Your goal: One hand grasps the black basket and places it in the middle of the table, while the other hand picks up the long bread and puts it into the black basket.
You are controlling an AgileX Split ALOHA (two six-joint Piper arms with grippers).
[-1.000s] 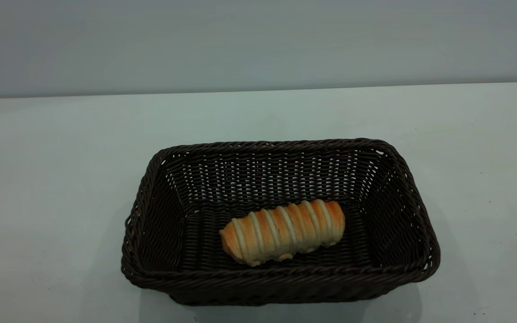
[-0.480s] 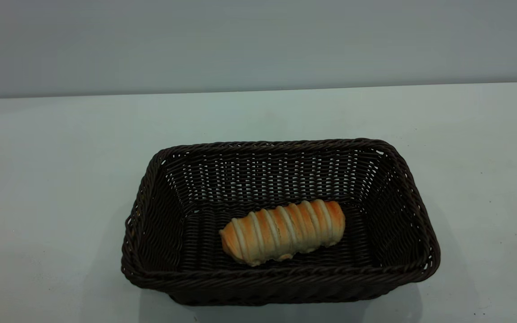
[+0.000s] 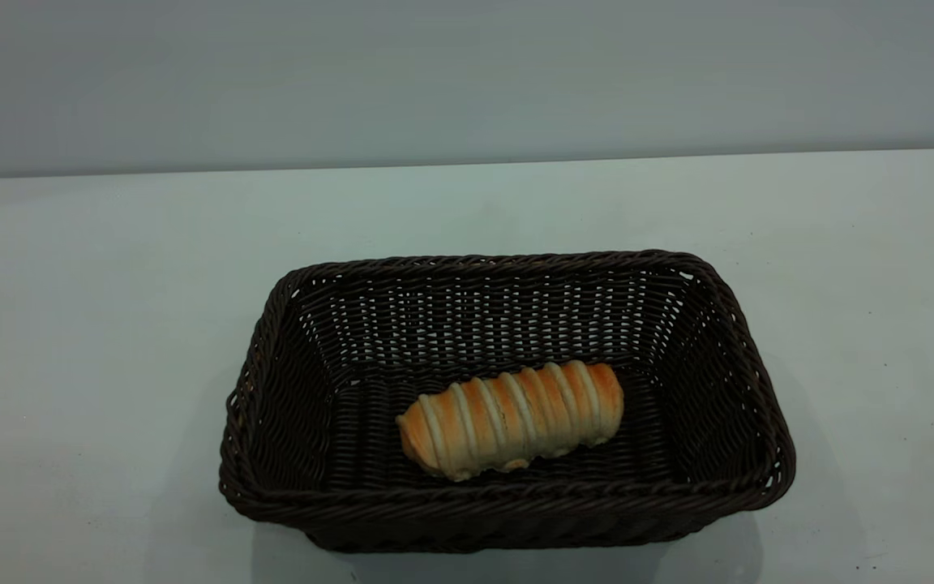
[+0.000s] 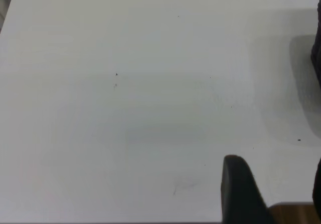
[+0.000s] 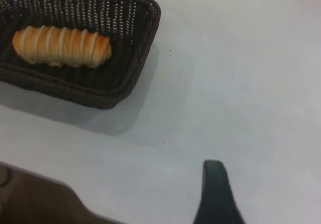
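Nothing moved since earlier frames. The long bread (image 3: 510,419) lies inside the black basket (image 3: 726,312), lower centre of the table (image 3: 110,324). Both grippers' jaw state: cannot tell.

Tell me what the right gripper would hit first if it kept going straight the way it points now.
Probably only bare table. In the right wrist view the right gripper aims past the black basket holding the long bread, which sits off to one side; depth is uncertain.
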